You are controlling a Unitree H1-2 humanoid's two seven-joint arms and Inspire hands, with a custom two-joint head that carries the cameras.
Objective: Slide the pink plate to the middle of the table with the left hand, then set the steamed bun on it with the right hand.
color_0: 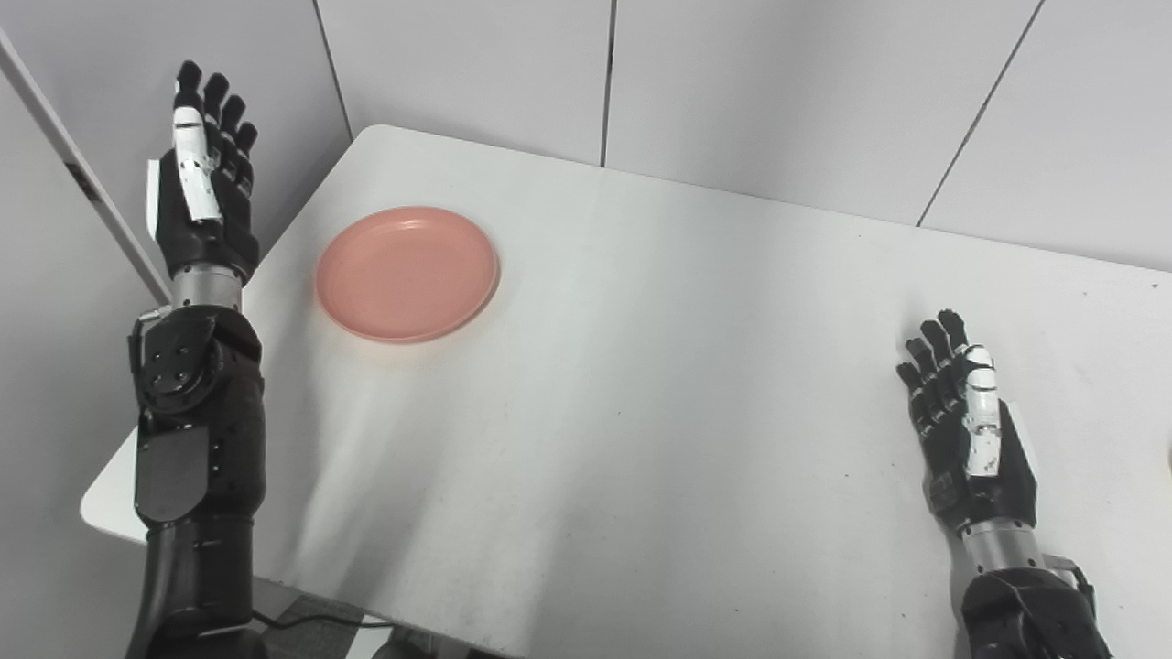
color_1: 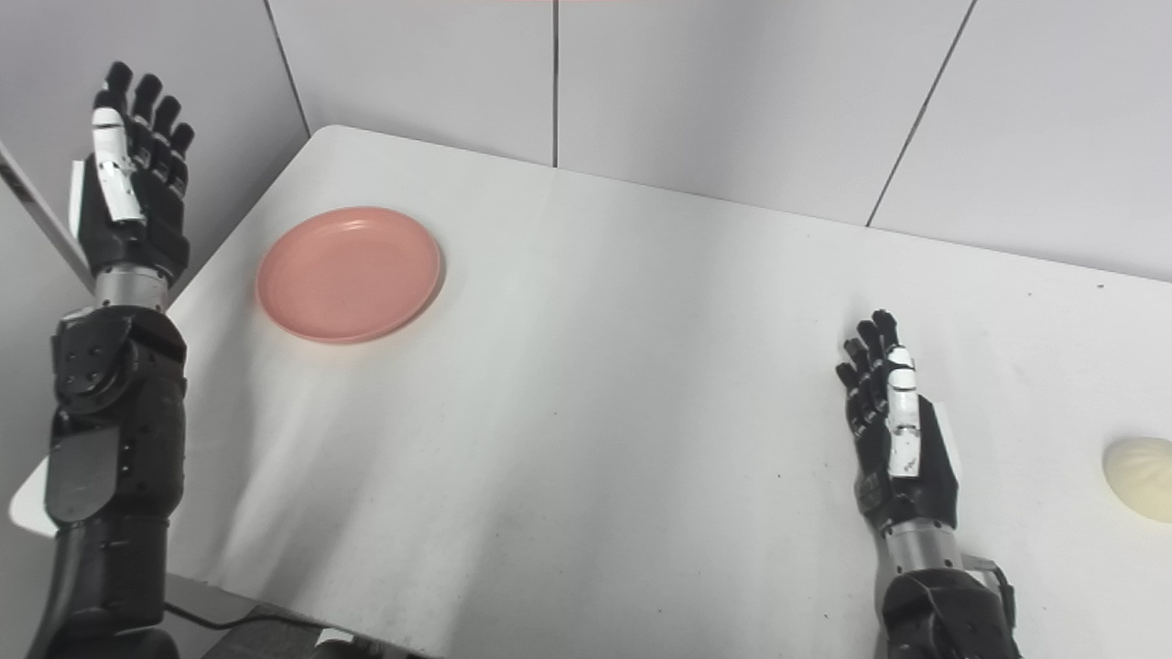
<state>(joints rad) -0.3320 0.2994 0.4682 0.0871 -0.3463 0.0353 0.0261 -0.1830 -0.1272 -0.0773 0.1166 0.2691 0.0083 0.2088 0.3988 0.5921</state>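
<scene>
Pale grey wall panels closed in the far side of a white table (color_0: 641, 384), whose top was faintly scuffed and otherwise bare between the two arms. On its far left part, close to the left edge, lay the pink plate (color_0: 407, 273), shallow and empty, well apart from the middle where it was meant to go. At the right edge of the right eye view sat the steamed bun (color_1: 1138, 478), pale and rounded, resting on the table just to the right of the right robot hand (color_1: 897, 426). That hand lay low over the table with its fingers straight and apart, holding nothing. The left robot hand (color_0: 203, 183) stood raised beyond the table's left edge, fingers extended upward and spread, also empty and clear of the plate. Neither step looked begun. The plate seemed light, stiff and smooth, likely to slide easily on this surface, so pressing on or hooking its near-left rim would probably steer it best; too sharp a push could send it skating past the centre. The bun appeared soft and easily dented, so a gentle, wide clasp around its sides, low down, would suit it better than a pinch.
</scene>
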